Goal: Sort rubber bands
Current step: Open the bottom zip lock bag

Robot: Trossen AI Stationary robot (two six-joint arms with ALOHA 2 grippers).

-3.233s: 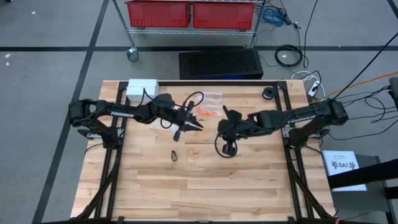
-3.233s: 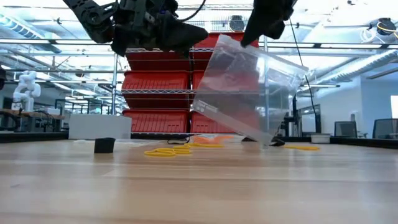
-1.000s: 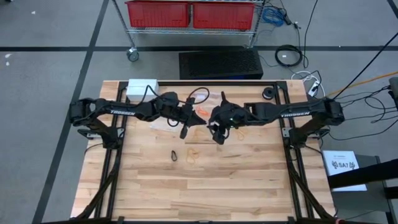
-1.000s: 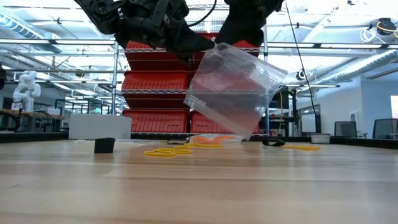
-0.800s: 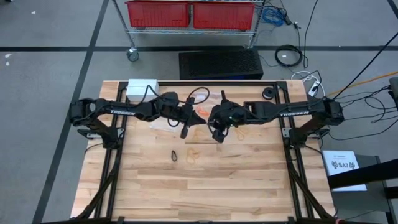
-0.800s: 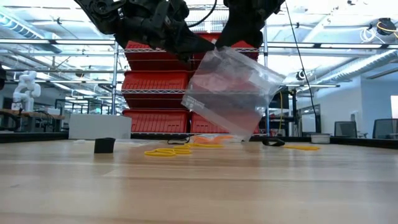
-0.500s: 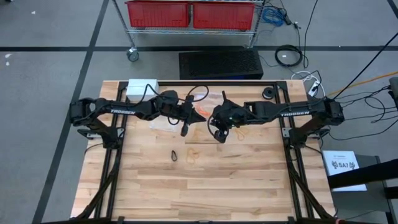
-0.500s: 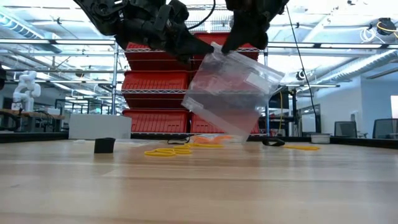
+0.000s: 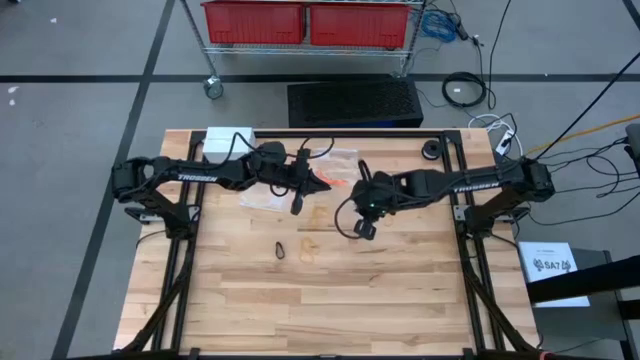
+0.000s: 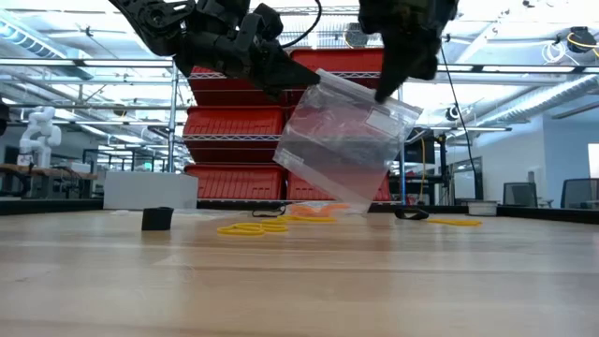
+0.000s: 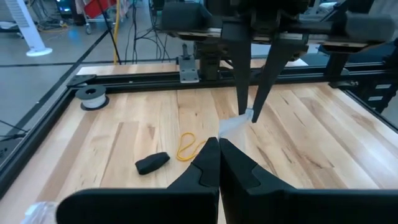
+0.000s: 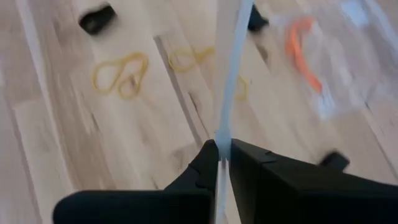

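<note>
Both grippers, left [image 10: 304,79] and right [image 10: 386,91], pinch the bag [image 10: 342,150] rim closed-jawed, probably spreading it for bands [image 10: 251,227].

I work in a robotics lab or open workshop hall. My two arms are bolted to a black metal frame [image 9: 455,215] that borders a butcher-block tabletop [image 9: 330,290], standing on grey carpet tiles [image 9: 80,250] marked with dark lines. Beyond the tabletop's far edge, a wheeled wire rack [image 10: 178,140] carries rows of red storage bins [image 10: 225,122]. Loose cables [image 9: 465,90] coil on the floor near the far right corner. Overhead run exposed beams and strip lights [image 10: 524,94], and a small white robot figure [image 10: 37,131] stands on a bench far off at the left.
</note>
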